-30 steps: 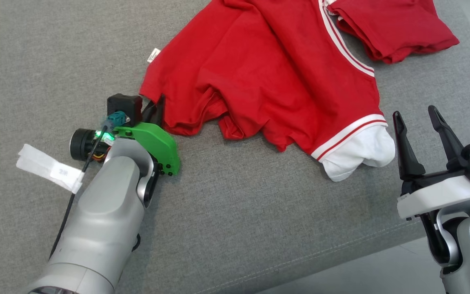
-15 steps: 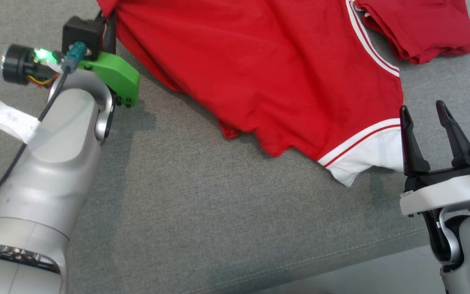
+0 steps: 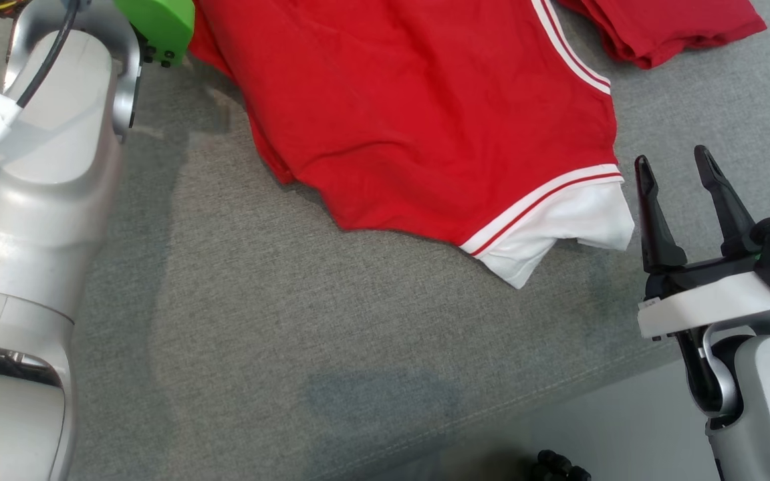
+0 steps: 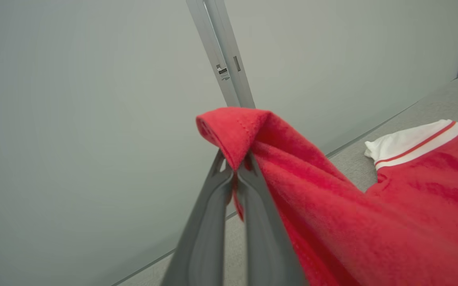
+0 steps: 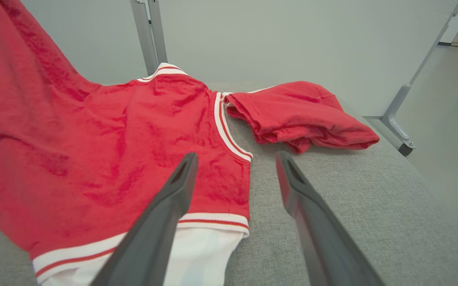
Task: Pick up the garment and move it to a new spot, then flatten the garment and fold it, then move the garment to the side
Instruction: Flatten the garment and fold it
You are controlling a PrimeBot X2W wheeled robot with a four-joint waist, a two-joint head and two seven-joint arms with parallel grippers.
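Red garment point(image 3: 425, 120) lies spread on the grey worktop point(image 3: 258, 321), one corner held raised by my outstretched left gripper point(image 4: 235, 166), jaws pinching the cloth, while my right gripper point(image 3: 671, 157) hovers just beside its white sleeve cuff, jaws spread.

Head downward, wrists low, same garment point(image 3: 425, 120)

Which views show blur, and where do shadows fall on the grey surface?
Head view: soft shadows lie on the grey surface beside the left arm and under the garment edge. Left wrist view: the left gripper and the near cloth are blurred. Right wrist view: the right gripper looks soft, the garment sharper.
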